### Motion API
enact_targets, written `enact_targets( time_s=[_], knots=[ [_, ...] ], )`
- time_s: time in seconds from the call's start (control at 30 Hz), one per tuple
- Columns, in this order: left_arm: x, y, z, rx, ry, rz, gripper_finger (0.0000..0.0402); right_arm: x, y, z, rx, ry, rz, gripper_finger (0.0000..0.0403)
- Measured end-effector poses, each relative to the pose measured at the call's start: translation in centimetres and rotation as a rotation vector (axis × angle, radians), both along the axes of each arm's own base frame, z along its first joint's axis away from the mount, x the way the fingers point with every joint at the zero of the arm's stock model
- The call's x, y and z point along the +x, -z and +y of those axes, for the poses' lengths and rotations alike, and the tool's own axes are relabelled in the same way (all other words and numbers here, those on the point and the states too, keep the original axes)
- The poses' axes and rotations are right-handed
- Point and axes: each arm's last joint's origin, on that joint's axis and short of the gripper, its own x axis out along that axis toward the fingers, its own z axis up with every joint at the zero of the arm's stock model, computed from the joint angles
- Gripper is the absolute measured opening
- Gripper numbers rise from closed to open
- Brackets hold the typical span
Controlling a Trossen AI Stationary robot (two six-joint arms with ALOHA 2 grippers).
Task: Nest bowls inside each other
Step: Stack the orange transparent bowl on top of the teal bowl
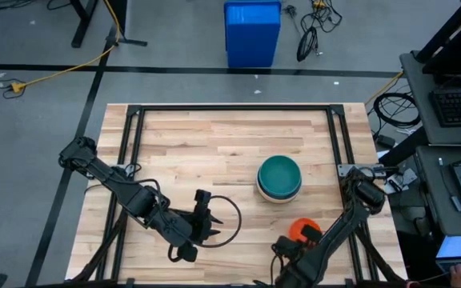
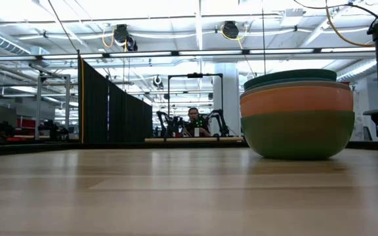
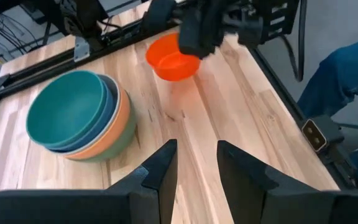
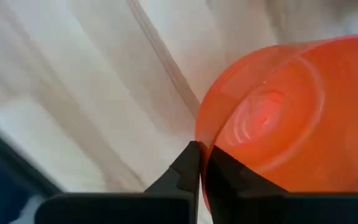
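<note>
The red-orange bowl (image 1: 302,230) sits near the tabletop's (image 1: 214,152) front edge, apart from the stack of bowls (image 1: 279,178) and on the side of it nearer the arms' bases. The right gripper (image 4: 201,163) pinches this bowl's rim: in the right wrist view its two dark fingers (image 4: 185,171) are pressed nearly together with the thin orange wall caught between them, and the bowl (image 4: 278,124) looks tipped, its inside turned toward the camera. In the left wrist view the same bowl (image 3: 171,59) lies beyond the stack, partly covered by the right arm's dark gripper (image 3: 197,34) above it.

The stack (image 3: 79,118) stands nearer the middle of the tabletop, a teal bowl (image 3: 67,109) innermost, then a blue rim, a pale rim and an orange one outside it. From the low view the stack (image 2: 297,115) shows a sage green bowl (image 2: 298,134) at the bottom resting on the wood, a pale pink-orange band above it and teal rims on top.

The left gripper (image 3: 195,163) hovers over bare wood on the side of the stack toward the left arm, well apart from it, its fingers (image 3: 164,165) partly spread with a clear gap and nothing between them.

Beyond the far edge of the tabletop, past the stack, a big blue bin (image 1: 252,32) stands on the floor. A person (image 2: 193,121) sits far off in the room behind
</note>
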Motion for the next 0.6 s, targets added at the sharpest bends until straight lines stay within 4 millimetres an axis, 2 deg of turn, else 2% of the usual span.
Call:
enact_targets(
  time_s=[0.17, 0.43, 0.6],
  knots=[
    [-0.1, 0.1, -0.1, -0.012, -0.012, 0.012, 0.0102, 0.8, -4.7, -0.9, 0.043, -0.078, -0.138, 0.0000],
    [-0.1, 0.1, 0.0, -0.011, -0.014, 0.012, 0.0102, 1.1, -13.2, -2.5, -0.067, -0.273, -0.404, 0.0000],
    [-0.1, 0.1, 0.0, -0.016, -0.045, 0.005, 0.0102, 0.8, -17.6, -4.9, -0.087, -0.403, -0.509, 0.0000]
  ],
)
